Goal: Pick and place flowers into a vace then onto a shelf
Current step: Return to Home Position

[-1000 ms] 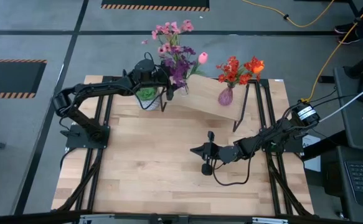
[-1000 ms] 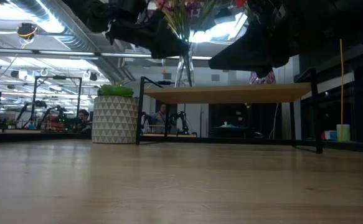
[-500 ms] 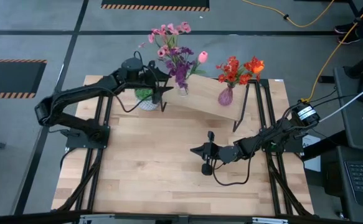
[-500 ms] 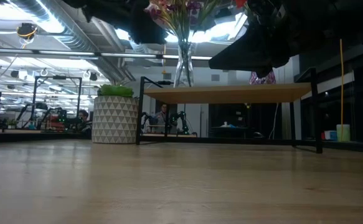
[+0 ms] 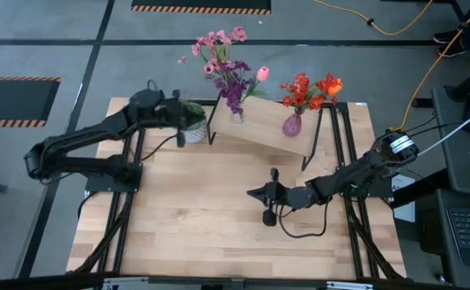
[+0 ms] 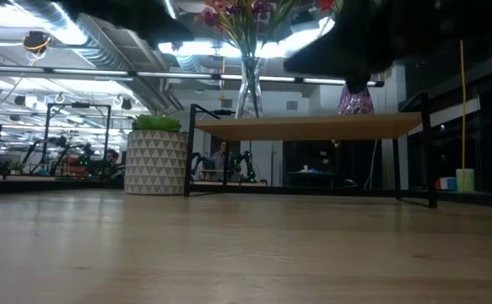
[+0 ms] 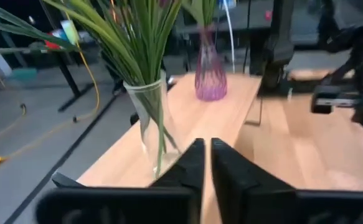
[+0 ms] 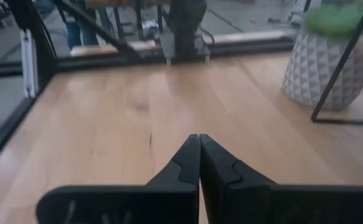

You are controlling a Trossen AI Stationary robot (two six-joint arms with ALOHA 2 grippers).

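Pink and purple flowers stand in a clear glass vase whose base rests on the left end of the wooden shelf. A red-orange bunch stands in a purple vase farther right on the shelf. My left gripper is shut and empty, left of the clear vase and over the potted plant; its fingers point toward the vase. My right gripper hovers shut and empty over the middle of the table.
A green plant in a white patterned pot stands on the table by the shelf's left legs, under my left gripper. The shelf's thin black legs stand at the table's far side. Bare tabletop lies in front.
My left gripper has drawn back from the clear vase toward the table's left edge, rising a little, and has shut with nothing in it. The vase with its flowers stays upright on the shelf.
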